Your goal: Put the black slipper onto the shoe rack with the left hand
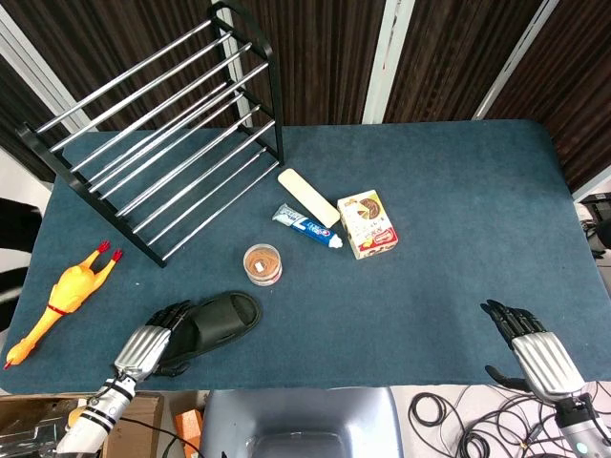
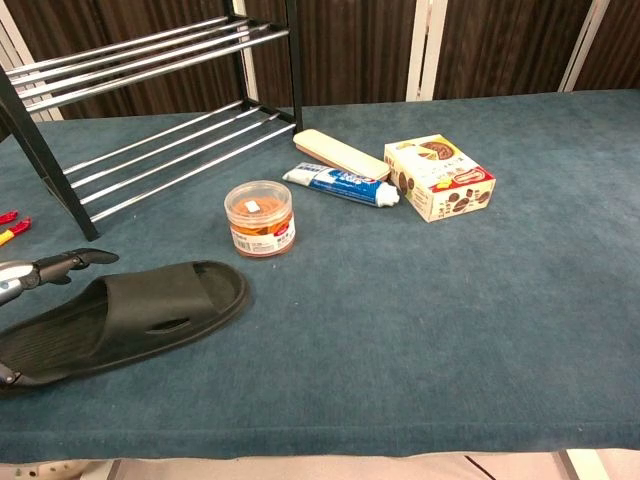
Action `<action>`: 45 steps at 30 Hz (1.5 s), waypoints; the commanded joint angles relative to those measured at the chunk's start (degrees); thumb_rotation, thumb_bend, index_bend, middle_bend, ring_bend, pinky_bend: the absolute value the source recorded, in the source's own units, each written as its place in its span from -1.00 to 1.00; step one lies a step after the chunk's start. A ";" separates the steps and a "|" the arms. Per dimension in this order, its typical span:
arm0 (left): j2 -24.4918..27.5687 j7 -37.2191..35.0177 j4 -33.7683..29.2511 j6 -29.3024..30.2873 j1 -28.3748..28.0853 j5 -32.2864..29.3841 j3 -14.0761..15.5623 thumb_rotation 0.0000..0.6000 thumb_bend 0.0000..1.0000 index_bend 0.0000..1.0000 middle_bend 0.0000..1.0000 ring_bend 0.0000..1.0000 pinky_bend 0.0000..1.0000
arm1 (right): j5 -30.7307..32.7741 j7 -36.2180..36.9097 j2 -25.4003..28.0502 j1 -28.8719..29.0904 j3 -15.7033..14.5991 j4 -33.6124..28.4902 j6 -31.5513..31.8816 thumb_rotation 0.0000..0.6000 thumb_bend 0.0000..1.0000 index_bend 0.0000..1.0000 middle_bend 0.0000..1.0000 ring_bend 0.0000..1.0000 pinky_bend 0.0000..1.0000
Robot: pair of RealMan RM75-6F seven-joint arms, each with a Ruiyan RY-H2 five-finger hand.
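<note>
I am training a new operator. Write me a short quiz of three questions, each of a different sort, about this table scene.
1. True or false: the slipper already lies on the rack.
2. Which hand is at the slipper's heel? A) left hand B) right hand
3. Fill in: the toothpaste lies between the cream bar and the ______.

Key:
1. False; it lies on the table, apart from the rack.
2. A; the right hand rests by the table's near edge, touching nothing.
3. Jar, in the head view.
</note>
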 commanded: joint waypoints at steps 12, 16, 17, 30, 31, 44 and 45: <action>-1.08 -1.06 2.45 -1.17 0.16 -1.72 -0.18 0.95 -0.51 -1.00 -1.00 -1.00 -0.69 | -0.10 -0.29 -0.12 0.08 -0.11 -0.11 -0.24 1.00 -0.68 -1.00 -0.88 -0.79 -0.70; -1.08 -1.79 2.96 -3.07 -0.46 -2.80 -0.33 1.00 -0.51 -1.00 -1.00 -0.99 -0.48 | -0.10 0.30 0.12 -0.09 -0.03 0.00 0.29 1.00 -0.68 -1.00 -0.88 -0.79 -0.70; -1.14 -2.09 3.21 -3.37 -0.58 -2.96 -0.41 1.00 -0.51 -1.00 -1.00 -0.95 -0.40 | -0.12 0.46 0.17 -0.11 -0.02 0.04 0.40 1.00 -0.68 -1.00 -0.88 -0.79 -0.70; -2.54 -9.70 2.67 0.09 1.00 -1.65 -1.65 1.00 -0.47 -0.12 0.25 0.40 0.73 | -0.38 0.54 0.16 -0.18 -0.13 0.16 0.53 1.00 -0.69 -1.00 -0.88 -0.79 -0.70; -2.37 -10.63 2.06 0.47 1.18 -1.43 -1.73 1.00 -0.47 -0.11 0.28 0.43 0.76 | -0.34 0.50 0.14 -0.16 -0.13 0.14 0.45 1.00 -0.69 -1.00 -0.88 -0.79 -0.70; -0.42 -10.57 -10.26 1.67 -1.34 -7.59 -9.53 1.00 -0.44 -0.07 0.34 0.50 0.85 | -0.42 0.69 0.33 -0.15 -0.24 0.04 0.40 1.00 -0.69 -1.00 -0.88 -0.79 -0.70; -0.21 -9.86 -10.49 1.41 -1.55 -8.63 -9.87 1.00 -0.44 -0.08 0.33 0.50 0.85 | -0.41 0.91 0.40 -0.17 -0.22 0.11 0.51 1.00 -0.69 -1.00 -0.88 -0.79 -0.70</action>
